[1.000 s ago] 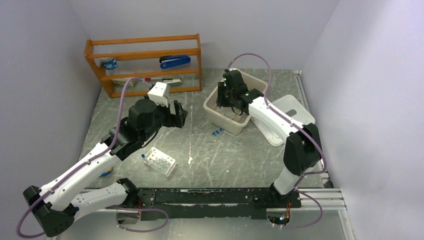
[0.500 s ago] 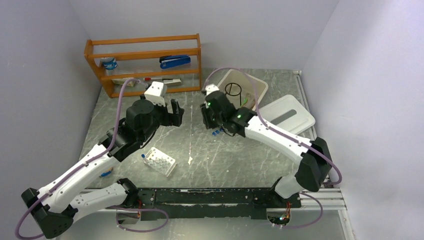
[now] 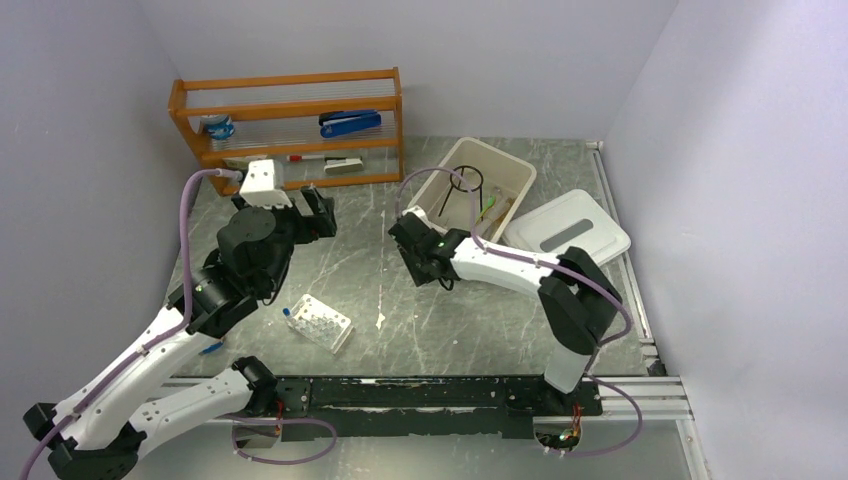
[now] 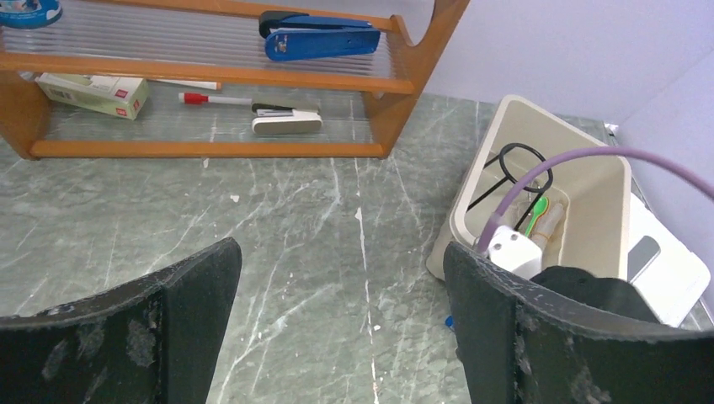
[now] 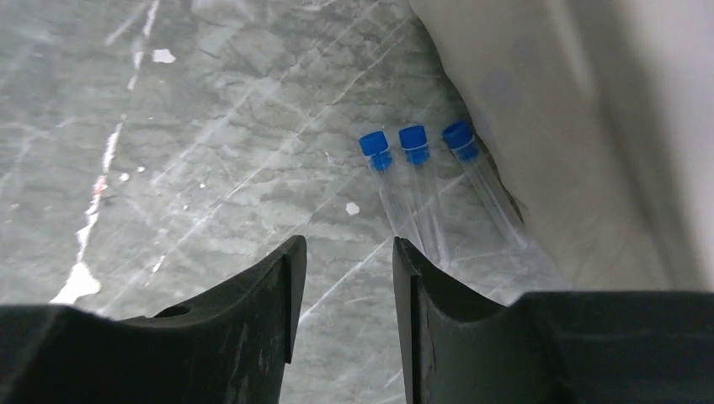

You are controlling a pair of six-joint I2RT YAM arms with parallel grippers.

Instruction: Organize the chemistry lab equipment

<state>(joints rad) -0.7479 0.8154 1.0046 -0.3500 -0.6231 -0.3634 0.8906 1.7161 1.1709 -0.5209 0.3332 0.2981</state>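
The three blue-capped vials (image 5: 414, 143), laid side by side on the tabletop (image 5: 168, 126) just beside the bin (image 5: 547, 118), may be knocked rolling or pinched two at once if the parted, empty right gripper (image 5: 347, 252) is lowered off-centre.

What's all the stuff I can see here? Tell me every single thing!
wooden shelf: one, orange-brown, back left of the table
blue stapler: one, blue, upper shelf
tape roll: one, blue and white, upper shelf
marker: one, white with red cap, lower shelf
bin: one, beige, back middle
black wire tripod: one, black, inside the bin
lid: one, white, flat, right of the bin
blue-capped vials: three, clear with blue caps, lying beside the bin
white holed rack: one, white, front left
left gripper: one, black, open and empty, facing the shelf
right gripper: one, black, open and empty, low near the vials
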